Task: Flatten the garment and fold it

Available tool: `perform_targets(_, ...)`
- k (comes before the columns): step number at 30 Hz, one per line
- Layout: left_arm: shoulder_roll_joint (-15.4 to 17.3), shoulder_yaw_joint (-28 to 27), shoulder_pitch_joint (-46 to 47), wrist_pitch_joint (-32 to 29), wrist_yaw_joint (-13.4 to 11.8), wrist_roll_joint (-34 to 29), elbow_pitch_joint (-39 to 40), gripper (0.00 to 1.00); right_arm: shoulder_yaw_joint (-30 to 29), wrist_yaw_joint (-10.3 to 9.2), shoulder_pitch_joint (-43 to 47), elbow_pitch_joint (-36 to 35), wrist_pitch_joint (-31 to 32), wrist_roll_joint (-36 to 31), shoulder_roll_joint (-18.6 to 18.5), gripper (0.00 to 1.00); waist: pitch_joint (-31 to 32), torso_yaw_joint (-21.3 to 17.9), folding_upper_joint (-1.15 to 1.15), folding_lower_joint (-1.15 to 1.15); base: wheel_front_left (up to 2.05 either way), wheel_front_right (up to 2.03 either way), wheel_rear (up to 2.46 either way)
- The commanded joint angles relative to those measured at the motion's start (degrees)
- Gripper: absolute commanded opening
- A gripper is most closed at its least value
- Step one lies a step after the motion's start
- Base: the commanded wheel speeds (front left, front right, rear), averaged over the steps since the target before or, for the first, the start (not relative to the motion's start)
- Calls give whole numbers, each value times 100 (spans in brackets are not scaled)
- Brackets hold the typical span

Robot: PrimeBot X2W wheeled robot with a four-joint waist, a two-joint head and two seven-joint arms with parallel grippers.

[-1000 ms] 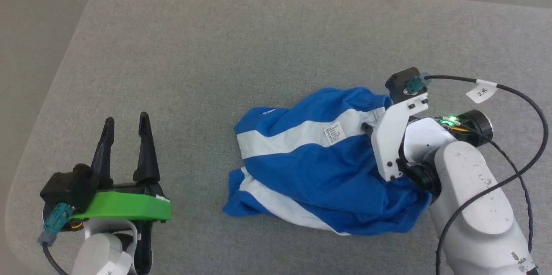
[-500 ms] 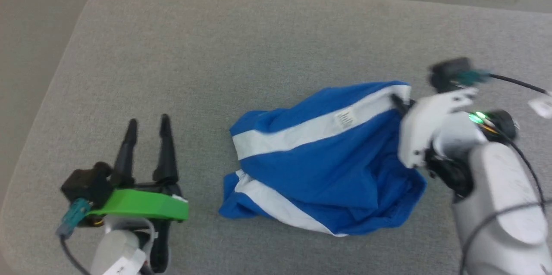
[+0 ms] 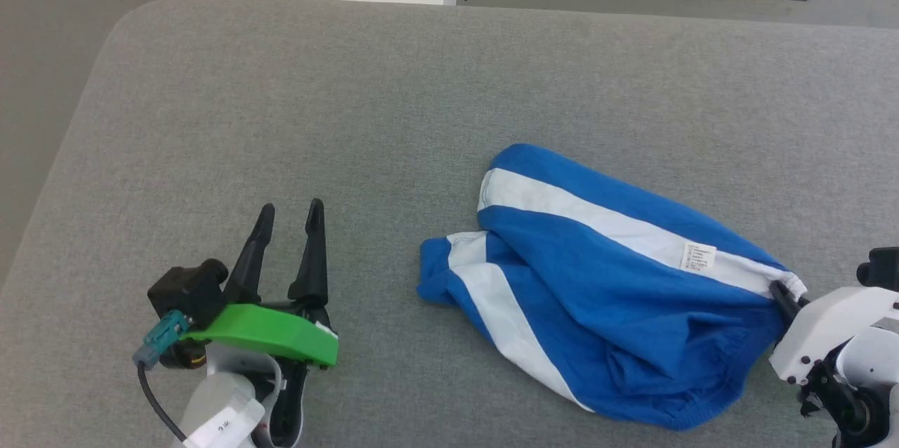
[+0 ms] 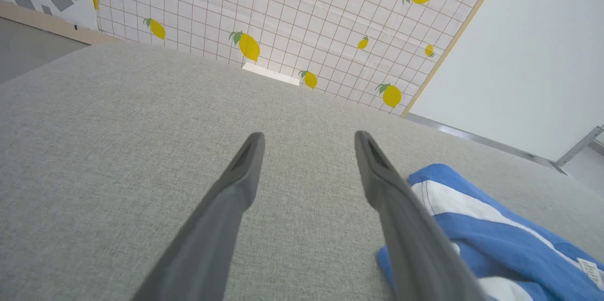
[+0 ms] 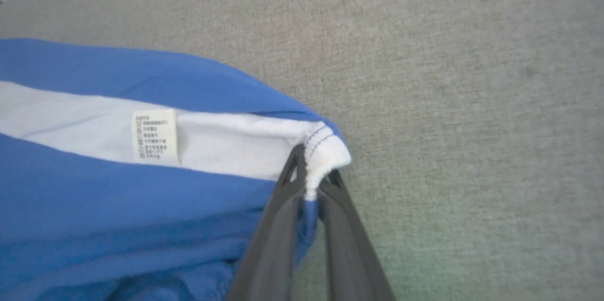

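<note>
Bright blue soft fabric shorts with white stripes (image 3: 618, 321): crumpled on grey fabric-covered tabletop (image 3: 351, 118), right of centre, toward near edge. Small white printed label (image 3: 699, 256) sits on upper white stripe.

Right gripper (image 3: 779, 291): fingers pinched together on white stitched corner of shorts at stripe's end; cloth edge pokes out between the tips in right wrist view (image 5: 314, 176).

Left gripper (image 3: 291, 206): fingers spread apart, holding nothing, over bare tabletop left of shorts, not touching them.

A staged test room, judging by lemon-print backdrop (image 4: 264, 18) and padded table (image 3: 351, 118).
</note>
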State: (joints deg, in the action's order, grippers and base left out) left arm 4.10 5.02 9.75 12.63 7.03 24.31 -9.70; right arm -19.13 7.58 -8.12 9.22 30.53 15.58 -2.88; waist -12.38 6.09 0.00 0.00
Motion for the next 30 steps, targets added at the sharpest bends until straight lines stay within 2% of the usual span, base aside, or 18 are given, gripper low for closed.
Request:
perform_targets(1,51,-6,-30,-7,4,77,-29,100,12,-9,2,15,-175,87,1,100,27,-26,0,0,0,0,0)
perform_targets(8,138,-53,-108,-106,-66,123,27,100,-104,-9,210,-222,-1265,329,1,100,202,-120,0,0,0,0,0)
perform_targets(14,189,119,294,-625,-58,208,242,100,-179,-9,586,-574,-1490,423,1,100,237,-425,0,0,0,0,0)
perform_targets(17,179,371,698,-1423,-63,311,95,100,-152,-9,651,-711,-1460,457,1,100,201,-625,0,0,0,0,0)
perform_targets(22,225,1037,1292,-3704,-285,312,-422,100,-36,-9,684,-802,-1426,548,1,100,113,-978,0,0,0,0,0)
perform_targets(25,254,1281,1488,-4432,-303,290,-581,100,4,-9,714,-802,-1458,593,1,100,42,-1123,0,0,0,0,0)
perform_targets(30,485,1681,1436,-5564,-321,162,-971,100,70,-9,749,-766,-1558,681,1,100,-56,-1278,0,0,0,0,0)
